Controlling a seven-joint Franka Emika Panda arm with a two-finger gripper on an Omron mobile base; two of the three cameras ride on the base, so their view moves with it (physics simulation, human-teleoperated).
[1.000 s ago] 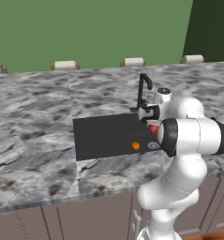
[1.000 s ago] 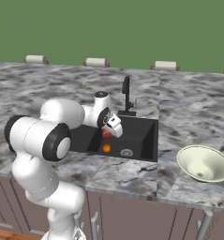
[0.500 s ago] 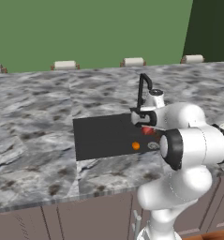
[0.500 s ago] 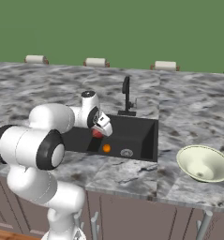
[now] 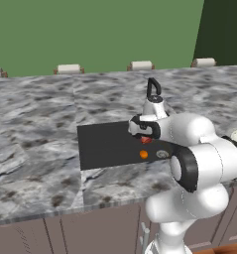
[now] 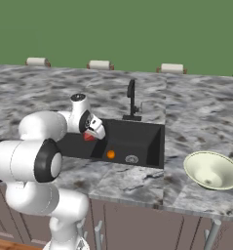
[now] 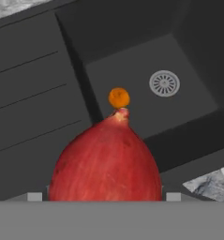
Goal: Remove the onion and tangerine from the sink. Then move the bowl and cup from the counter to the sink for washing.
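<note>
Because the onion (image 7: 105, 159) must leave the sink (image 6: 147, 136), the hand (image 6: 90, 133) grips it between wide fingers above the basin, while the tangerine (image 7: 118, 98) lies near the drain.

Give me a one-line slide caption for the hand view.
Red onion held between the gripper fingers above the black sink, tangerine beside the drain below.
</note>
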